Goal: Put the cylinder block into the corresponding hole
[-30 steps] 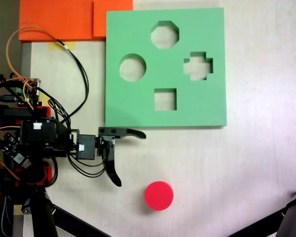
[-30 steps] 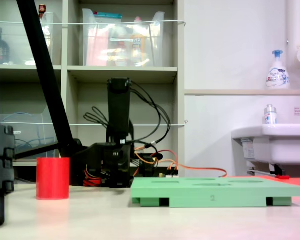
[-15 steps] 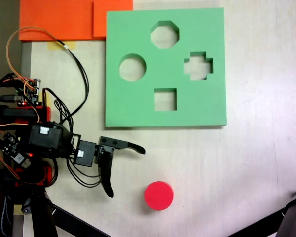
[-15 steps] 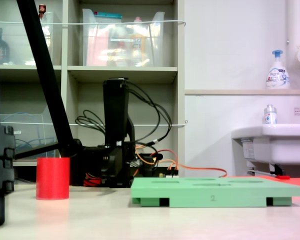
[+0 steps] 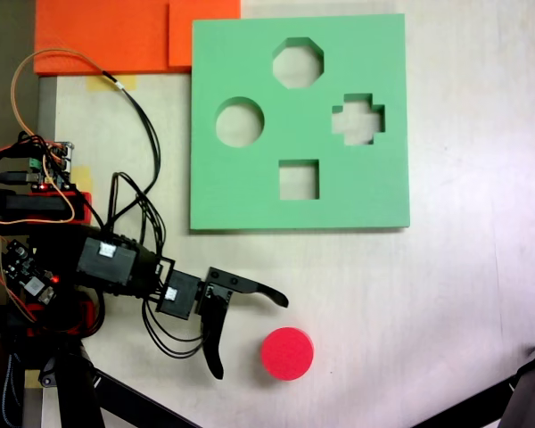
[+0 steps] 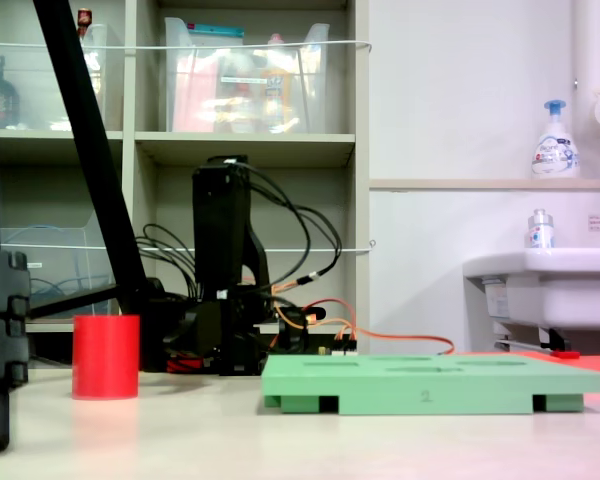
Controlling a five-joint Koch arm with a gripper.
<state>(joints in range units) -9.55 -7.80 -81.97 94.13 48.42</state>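
The black arm reaches from the lower left of a fixed view, its gripper (image 5: 251, 337) spread open just left of the short red foam cylinder block (image 5: 287, 353). Both sit on a pale table (image 5: 464, 303), below the square green foam board (image 5: 250, 192) and its circular hole (image 5: 240, 122). Shelves (image 6: 240, 145) and a white sink (image 6: 545, 280) stand behind.

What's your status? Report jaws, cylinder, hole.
Gripper open, jaws spread, empty, just left of the red cylinder block. Cylinder upright on the table, untouched. Circular hole in the green board vacant. Nothing between.

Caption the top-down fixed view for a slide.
Open gripper beside the red cylinder block, which stands on the table apart from the green board and its circular hole.
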